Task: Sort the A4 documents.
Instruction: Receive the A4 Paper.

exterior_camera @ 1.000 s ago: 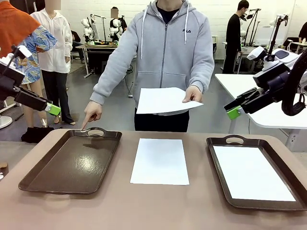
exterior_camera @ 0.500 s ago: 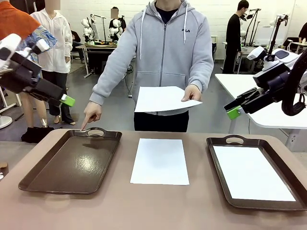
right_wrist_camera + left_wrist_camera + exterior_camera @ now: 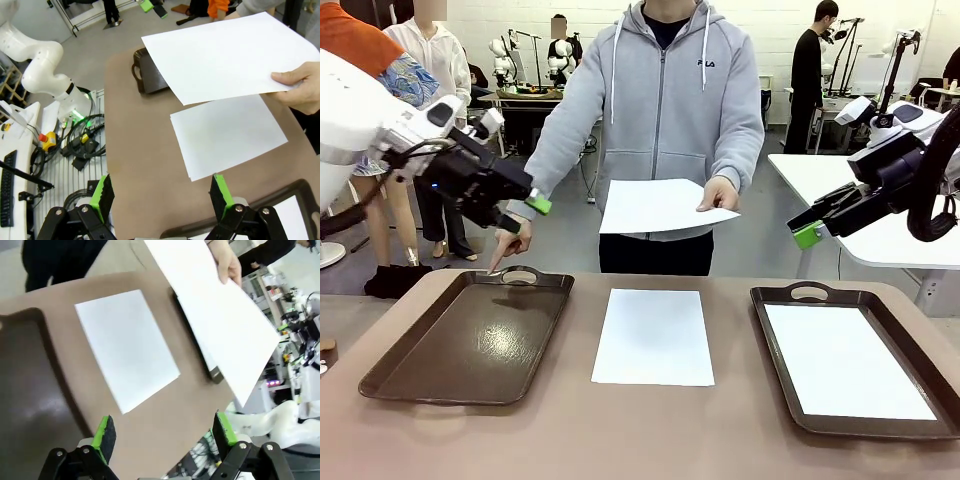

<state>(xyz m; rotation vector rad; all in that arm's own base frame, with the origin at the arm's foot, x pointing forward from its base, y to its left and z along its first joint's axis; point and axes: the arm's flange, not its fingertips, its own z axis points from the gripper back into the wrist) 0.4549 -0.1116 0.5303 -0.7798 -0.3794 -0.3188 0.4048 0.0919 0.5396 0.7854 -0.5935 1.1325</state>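
- The left gripper (image 3: 535,207) hangs in the air over the far end of the left tray (image 3: 480,340). Its jaws stand wide apart with nothing between them.
- In the left wrist view the green pads (image 3: 105,432) frame bare bench and a corner of the middle sheet.
- The right gripper (image 3: 808,236) is raised off the right side of the bench (image 3: 640,430), above the far end of the right tray (image 3: 840,298). Its jaws are also spread wide and empty, as the right wrist view shows.
- The middle sheet (image 3: 653,336) lies flat on the bench between the two trays, touching neither, with its long side running away from the robot.
- A second sheet (image 3: 845,362) lies flat inside the right tray and covers most of its floor.
- The left tray is dark, glossy and bare inside.
- A person in a grey hooded jacket stands at the far side of the bench.
- The holding hand (image 3: 722,194) grips a third sheet (image 3: 660,207) by one edge, roughly level in the air above the far edge of the bench.
- The pointing hand (image 3: 512,240) reaches down with the index finger touching the left tray's far rim just beside its handle.
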